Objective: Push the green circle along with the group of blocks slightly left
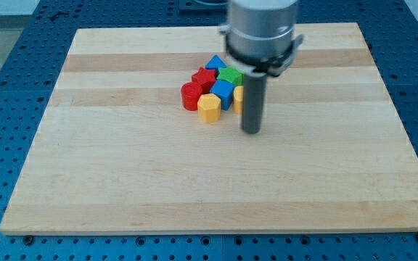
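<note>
On the far half of the wooden counter (122, 181), about midway across, sits one tight cluster of blocks. Left to right: red cylinder-like block (191, 95) at the left edge, red block (204, 78) just behind it, yellow block (208, 107) at the near side, blue triangle-ish block (215, 63) at the far side, blue cube (223, 92) in the middle, green block (231, 75) on the right-far part, partly hidden by the arm housing. A second yellow block (237, 98) peeks out just left of the rod, mostly covered.

The tool is a plain dark rod, no jaws to spread or press, pinching nothing. My tip (251, 131) rests on the counter just right of and a little nearer than the cluster, close beside the hidden yellow block; contact can't be told.

Green block: bright green, flat top. Roundness can't be confirmed, since its right side is occluded. It touches the blue cube and red block.

Judgement: tip sits well near of the group's midline. Better to shift farther first, then push straight left, short and slow, so the blocks move together and don't fan out.
</note>
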Motion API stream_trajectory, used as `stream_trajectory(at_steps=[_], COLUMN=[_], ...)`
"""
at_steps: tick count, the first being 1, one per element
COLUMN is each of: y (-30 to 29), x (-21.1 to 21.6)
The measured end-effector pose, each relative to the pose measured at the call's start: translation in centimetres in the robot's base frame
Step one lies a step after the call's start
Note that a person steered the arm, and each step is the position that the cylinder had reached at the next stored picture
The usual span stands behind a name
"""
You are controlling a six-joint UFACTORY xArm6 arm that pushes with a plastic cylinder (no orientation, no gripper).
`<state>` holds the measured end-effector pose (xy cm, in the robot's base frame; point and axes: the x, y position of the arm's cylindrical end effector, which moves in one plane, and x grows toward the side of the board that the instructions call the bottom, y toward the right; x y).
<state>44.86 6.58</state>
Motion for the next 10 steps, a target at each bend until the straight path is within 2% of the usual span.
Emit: stream_trajectory(at_steps=[2,3,4,10], y=[6.7,5.3,2.7,-0.3], x=[-9.2,-12.5,-14.0,-12.3])
